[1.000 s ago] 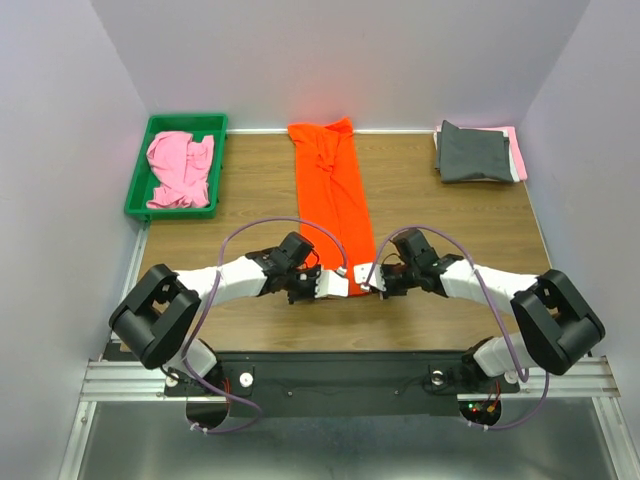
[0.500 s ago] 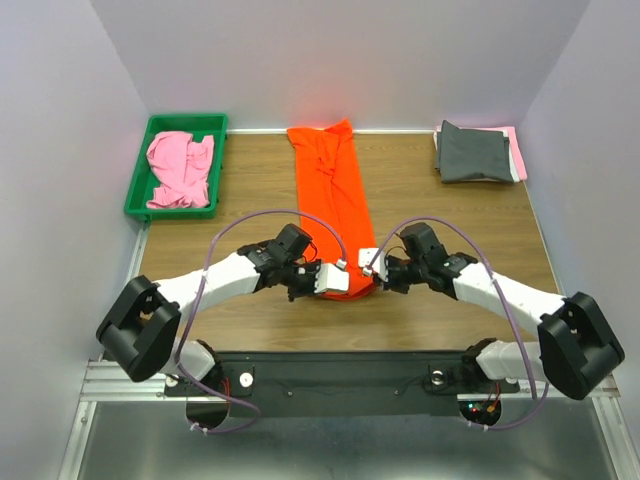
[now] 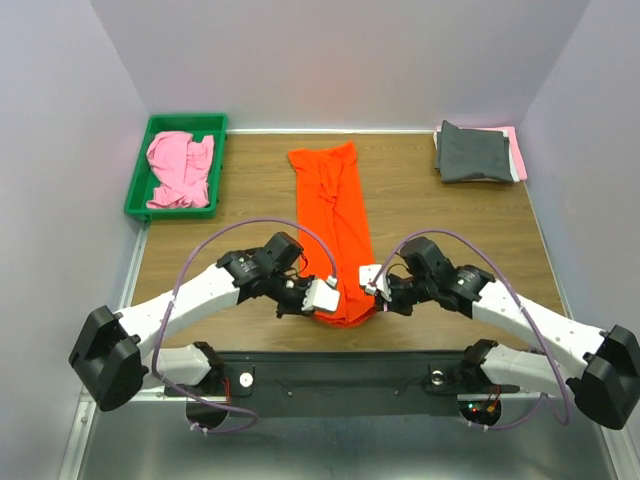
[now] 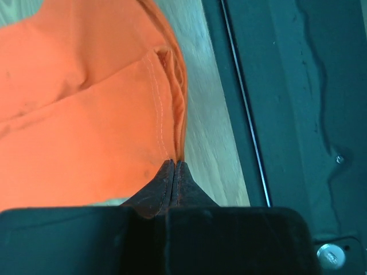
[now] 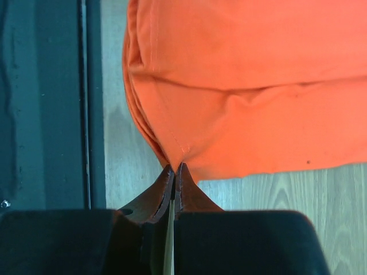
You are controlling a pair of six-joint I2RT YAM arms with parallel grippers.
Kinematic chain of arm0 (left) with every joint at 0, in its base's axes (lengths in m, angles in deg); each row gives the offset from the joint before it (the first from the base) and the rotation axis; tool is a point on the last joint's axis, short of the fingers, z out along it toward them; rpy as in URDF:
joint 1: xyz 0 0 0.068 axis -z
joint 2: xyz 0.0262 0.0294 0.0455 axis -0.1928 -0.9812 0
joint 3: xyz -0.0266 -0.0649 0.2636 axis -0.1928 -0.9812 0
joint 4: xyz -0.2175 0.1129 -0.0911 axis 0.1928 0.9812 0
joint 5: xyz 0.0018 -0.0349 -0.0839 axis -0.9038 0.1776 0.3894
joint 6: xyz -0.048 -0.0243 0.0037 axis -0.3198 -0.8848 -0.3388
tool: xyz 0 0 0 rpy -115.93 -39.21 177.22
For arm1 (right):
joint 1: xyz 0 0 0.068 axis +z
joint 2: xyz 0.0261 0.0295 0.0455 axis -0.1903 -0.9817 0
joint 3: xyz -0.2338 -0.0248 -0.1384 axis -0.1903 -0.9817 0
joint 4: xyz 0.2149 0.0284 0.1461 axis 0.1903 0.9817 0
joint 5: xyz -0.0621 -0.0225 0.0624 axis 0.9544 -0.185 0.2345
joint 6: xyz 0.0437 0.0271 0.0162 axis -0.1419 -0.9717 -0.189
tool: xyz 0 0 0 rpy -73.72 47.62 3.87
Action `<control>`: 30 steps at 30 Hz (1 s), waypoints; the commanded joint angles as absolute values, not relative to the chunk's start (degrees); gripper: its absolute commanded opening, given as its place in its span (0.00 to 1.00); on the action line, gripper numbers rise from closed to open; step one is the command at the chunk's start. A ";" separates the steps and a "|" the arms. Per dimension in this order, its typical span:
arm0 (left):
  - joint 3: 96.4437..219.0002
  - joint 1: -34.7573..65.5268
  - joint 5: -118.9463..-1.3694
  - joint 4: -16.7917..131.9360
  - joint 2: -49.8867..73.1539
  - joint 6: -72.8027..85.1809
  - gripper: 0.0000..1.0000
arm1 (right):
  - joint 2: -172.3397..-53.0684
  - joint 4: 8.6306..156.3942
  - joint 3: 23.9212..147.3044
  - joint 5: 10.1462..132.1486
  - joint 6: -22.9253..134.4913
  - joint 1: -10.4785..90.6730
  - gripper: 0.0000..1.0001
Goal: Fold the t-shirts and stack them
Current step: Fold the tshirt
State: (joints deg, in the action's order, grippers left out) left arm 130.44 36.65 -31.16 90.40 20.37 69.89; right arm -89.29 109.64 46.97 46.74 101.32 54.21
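Left gripper: the left gripper (image 3: 325, 297) is squeezing its dark jaws fully together, and in the left wrist view its tips (image 4: 174, 166) are pinching the stitched hem edge of the bright orange cloth t-shirt (image 4: 86, 114).
Right gripper: the right gripper (image 3: 372, 285) is clamping down too, jaws closed on the hem corner of the same orange cloth, as its wrist view is showing (image 5: 176, 168).
Orange shirt: the bright orange cloth t-shirt (image 3: 332, 220) is lying as a long narrow strip down the middle of the brown wooden table (image 3: 450, 230). Its far end is pointing toward the back wall and its near end is bunching at the table's near edge, right between the two grippers.
Arms: both white arms are reaching inward, meeting at that near end.
Tray: a crumpled light pink cloth t-shirt (image 3: 180, 170) is sitting inside the green plastic tray (image 3: 138, 170) at the far-left corner.
Stack: a dark grey folded t-shirt (image 3: 475, 152) is resting in the far-right corner on top of a pink folded garment (image 3: 517, 150), whose edge is peeking out on the right.
Table edge: the black base rail (image 5: 40, 114) is running just beside the gripped hem.
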 commanded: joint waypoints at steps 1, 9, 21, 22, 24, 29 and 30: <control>135.46 32.06 -28.08 95.97 17.88 72.34 0.00 | -92.17 111.27 51.55 50.04 98.19 54.30 0.01; 146.89 20.97 -27.29 98.96 6.72 81.75 0.00 | -100.69 110.75 56.55 46.54 106.27 47.46 0.01; 158.92 13.94 -27.64 99.48 -6.55 88.87 0.00 | -118.89 110.39 72.98 41.17 111.90 38.39 0.01; 159.99 13.59 -27.64 99.84 -7.35 89.13 0.00 | -119.68 110.39 73.78 41.00 112.60 38.04 0.01; 163.06 12.71 -27.46 101.07 -9.89 90.10 0.00 | -122.14 110.48 76.06 40.29 112.61 37.08 0.01; 168.95 11.39 -26.67 103.35 -15.43 91.51 0.00 | -127.32 110.48 80.46 39.15 113.13 35.58 0.01; 170.44 10.86 -26.50 103.79 -16.05 91.77 0.00 | -128.21 110.57 81.42 38.89 113.13 34.97 0.01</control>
State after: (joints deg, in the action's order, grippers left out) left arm 165.60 11.96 -28.34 100.14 -14.41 89.23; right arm -125.53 111.33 77.16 41.60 111.68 36.38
